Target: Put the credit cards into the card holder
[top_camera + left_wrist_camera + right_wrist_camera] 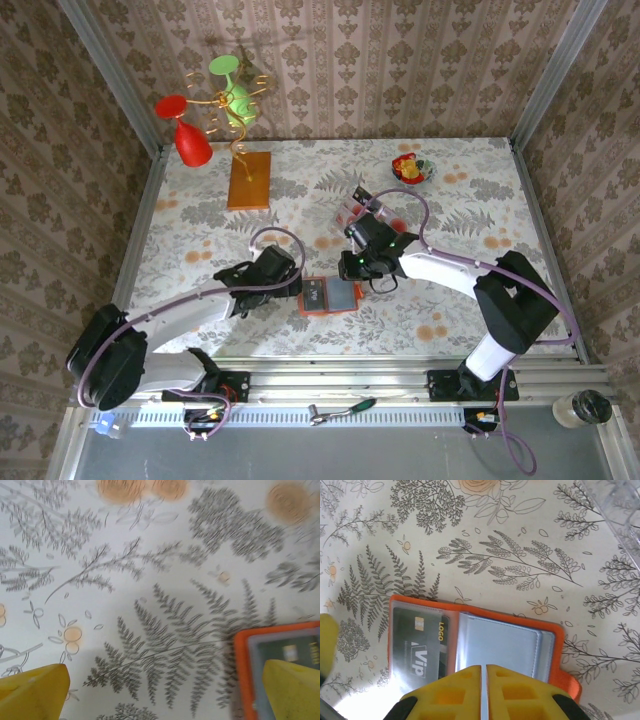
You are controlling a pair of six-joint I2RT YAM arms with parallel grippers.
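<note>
The orange card holder [330,296] lies open on the tablecloth. Its left pocket holds a black VIP card [417,647] behind clear plastic, and its grey-blue right pockets [500,645] look empty. My right gripper [482,672] hovers just above it, fingers nearly shut with nothing between them. In the top view the right gripper [357,268] is at the holder's far edge. My left gripper [162,690] is open and wide, one finger [292,690] over the holder's orange edge [241,670]. Red-and-white credit cards [352,212] rest in a clear tray.
The clear plastic tray [615,510] sits just behind the holder. Farther back stand a wooden board [249,180] with a wire stand and red and green glasses, and a small bowl of sweets [412,169]. Patterned walls enclose the table.
</note>
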